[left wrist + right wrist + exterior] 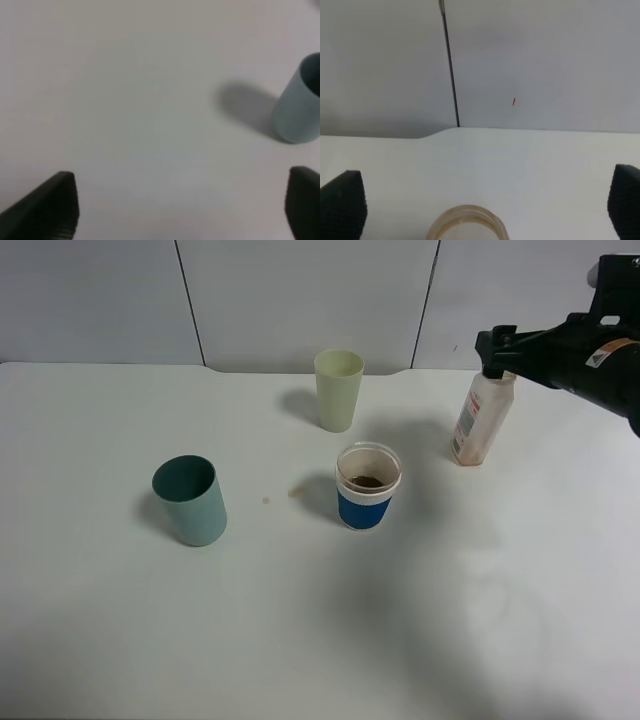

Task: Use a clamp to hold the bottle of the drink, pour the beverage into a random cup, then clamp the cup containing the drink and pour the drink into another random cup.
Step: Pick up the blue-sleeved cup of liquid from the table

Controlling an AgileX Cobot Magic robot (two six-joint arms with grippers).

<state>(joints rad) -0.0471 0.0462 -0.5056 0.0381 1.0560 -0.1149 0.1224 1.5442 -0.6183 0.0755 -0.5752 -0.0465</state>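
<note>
The bottle [483,418] stands upright on the table at the right, capless and stained brown near its base. My right gripper [500,344] hovers at its neck, open. In the right wrist view the bottle's mouth [468,223] sits between the wide-apart fingers [342,202], which do not touch it. The blue-banded white cup [368,486] stands at the centre with brown beverage [366,481] in it. Further left is the teal cup [190,500], which the left wrist view shows [298,105] beyond my open, empty left gripper [180,205].
A pale yellow-green tumbler [338,389] stands at the back, behind the blue-banded cup. Two small brown drops [296,492] lie on the white table [300,640] between the teal cup and the blue-banded cup. A panelled wall [300,290] runs behind the table.
</note>
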